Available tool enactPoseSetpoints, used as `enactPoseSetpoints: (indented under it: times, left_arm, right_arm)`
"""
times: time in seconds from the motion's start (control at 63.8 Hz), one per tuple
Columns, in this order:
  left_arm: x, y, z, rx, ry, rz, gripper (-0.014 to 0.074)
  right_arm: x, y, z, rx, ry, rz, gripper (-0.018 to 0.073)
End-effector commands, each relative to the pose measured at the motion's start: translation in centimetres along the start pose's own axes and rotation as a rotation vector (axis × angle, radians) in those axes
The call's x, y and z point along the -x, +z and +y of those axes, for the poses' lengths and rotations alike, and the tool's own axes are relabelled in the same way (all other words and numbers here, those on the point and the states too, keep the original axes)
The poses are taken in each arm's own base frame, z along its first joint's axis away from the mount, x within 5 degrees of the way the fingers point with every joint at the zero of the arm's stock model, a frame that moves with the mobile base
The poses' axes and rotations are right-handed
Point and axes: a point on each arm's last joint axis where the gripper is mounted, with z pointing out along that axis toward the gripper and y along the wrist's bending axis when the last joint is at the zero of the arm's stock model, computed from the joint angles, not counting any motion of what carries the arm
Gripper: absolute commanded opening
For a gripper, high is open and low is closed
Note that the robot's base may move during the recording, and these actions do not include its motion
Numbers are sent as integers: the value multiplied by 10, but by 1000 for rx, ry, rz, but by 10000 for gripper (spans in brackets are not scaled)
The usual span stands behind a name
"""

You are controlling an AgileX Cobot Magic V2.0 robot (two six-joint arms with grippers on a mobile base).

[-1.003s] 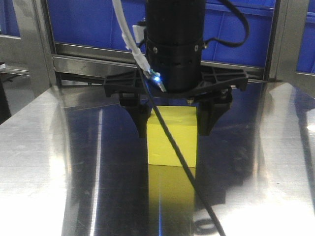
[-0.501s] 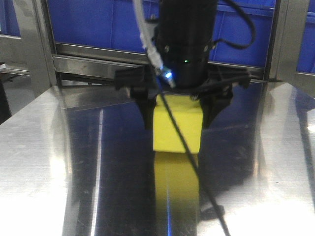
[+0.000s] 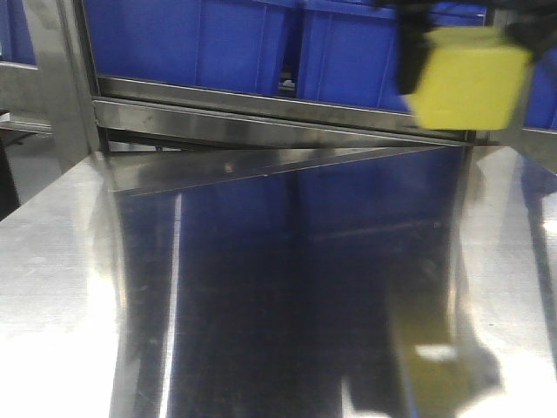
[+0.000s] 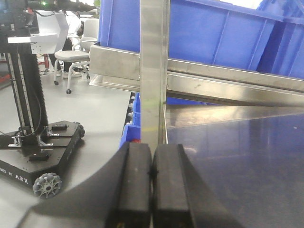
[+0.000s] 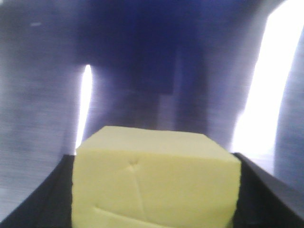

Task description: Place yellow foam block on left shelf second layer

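Note:
The yellow foam block [image 3: 470, 77] hangs blurred at the top right of the front view, well above the steel table [image 3: 261, 287]. My right gripper [image 3: 466, 39] is shut on it, with dark fingers on both sides. In the right wrist view the yellow foam block [image 5: 156, 183] fills the space between the two black fingers [image 5: 266, 190], creased on its near face. My left gripper [image 4: 152, 171] is shut with nothing in it, its pads pressed together beside a steel shelf post [image 4: 153, 71]. The left shelf's second layer cannot be made out.
Blue plastic bins [image 3: 235, 39] sit on a steel shelf rail [image 3: 261, 104] behind the table. Blue bins [image 4: 213, 33] also show in the left wrist view. A black wheeled robot base [image 4: 38, 152] and a white chair [image 4: 71, 61] stand on the floor to the left.
The right gripper has lifted the yellow foam block off the table and carried it up and to the right. The arm and its cable have left the middle of the front view.

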Motion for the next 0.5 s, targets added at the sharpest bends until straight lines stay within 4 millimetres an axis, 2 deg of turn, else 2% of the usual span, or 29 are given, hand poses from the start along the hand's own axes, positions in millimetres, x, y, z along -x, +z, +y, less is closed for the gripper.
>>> enactPoseSetpoints:
  times: [0.0, 0.094, 0.219, 0.345, 0.486]
  left_arm:
    - [-1, 1, -1, -20, -6, -52, 136]
    - [-1, 1, -1, -20, -6, -52, 136]
    - [-1, 1, -1, -20, -6, -52, 136]
    - [-1, 1, -1, -20, -6, -52, 136]
    - [-1, 1, -1, -20, -6, -52, 136]
  right_arm:
    - [-2, -30, -28, -20, -13, -127, 256]
    - [-25, -42, -56, -66, 42, -141, 256]
    - [-61, -59, -81, -104, 97, -188, 256]
    - [-98, -80, -92, -105, 95, -270, 256]
    - [-129, -101, -96, -94, 76, -360, 256]
